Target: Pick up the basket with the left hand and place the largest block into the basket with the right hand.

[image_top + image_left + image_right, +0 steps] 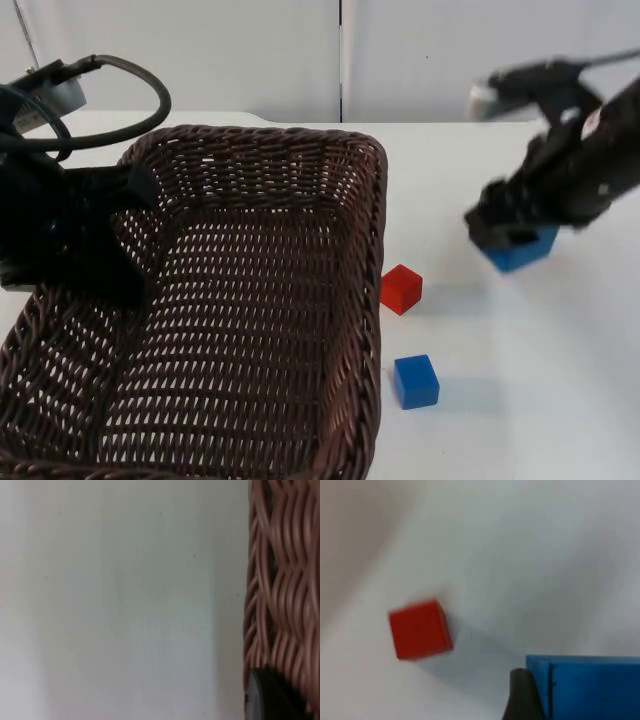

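The basket is held by the left gripper; the big blue block is clamped in the right gripper; it could be dropped short if loosely pinched.

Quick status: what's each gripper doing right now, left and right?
Left gripper: closed on the basket at its left rim, basket on the table.
Right gripper: closed on the large blue block, right of the basket.
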Available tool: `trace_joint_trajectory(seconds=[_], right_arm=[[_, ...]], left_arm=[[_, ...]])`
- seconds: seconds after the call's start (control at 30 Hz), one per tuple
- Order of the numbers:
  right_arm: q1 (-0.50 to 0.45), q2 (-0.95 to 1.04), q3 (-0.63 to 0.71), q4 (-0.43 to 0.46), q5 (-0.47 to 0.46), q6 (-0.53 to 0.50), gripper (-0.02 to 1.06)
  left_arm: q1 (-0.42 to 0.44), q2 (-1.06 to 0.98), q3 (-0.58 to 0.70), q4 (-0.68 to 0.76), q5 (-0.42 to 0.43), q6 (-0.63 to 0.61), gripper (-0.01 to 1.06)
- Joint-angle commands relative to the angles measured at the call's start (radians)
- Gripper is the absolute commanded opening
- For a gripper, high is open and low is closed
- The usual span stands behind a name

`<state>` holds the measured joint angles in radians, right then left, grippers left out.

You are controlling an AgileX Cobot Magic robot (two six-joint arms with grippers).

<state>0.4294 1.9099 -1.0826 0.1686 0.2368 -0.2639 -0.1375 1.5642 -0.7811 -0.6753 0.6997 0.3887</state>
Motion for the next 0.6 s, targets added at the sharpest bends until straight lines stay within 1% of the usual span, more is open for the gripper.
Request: trace_joint_trajectory(seconds=[0.0,0.13,0.17,0.3,0.57], right_arm=[[0.002,-0.072,-0.003,0.002,0.014,0.001,0.0],[0.002,-0.208,-0.003,0.002,0.025,0.001,0.0],[0.002,-0.208,-0.003,0.002,0.025,0.001,0.0],[0.002,-0.321,-0.003,0.002,0.025,0.001,0.0],[0.002,-0.383,-0.003,0.002,0.021,0.001,0.0]], left_arm=[[-0.001,-0.013,0.002,-0.009,0.002,-0.001,0.0],[-0.001,-0.013,0.002,-0.009,0.002,-0.001,0.0],[-0.001,-0.013,0.002,-0.009,0.002,-0.001,0.0],[-0.001,-0.013,0.002,-0.008,0.002,-0.001,0.0],[-0.001,-0.013,0.002,-0.003,0.002,-0.001,0.0]])
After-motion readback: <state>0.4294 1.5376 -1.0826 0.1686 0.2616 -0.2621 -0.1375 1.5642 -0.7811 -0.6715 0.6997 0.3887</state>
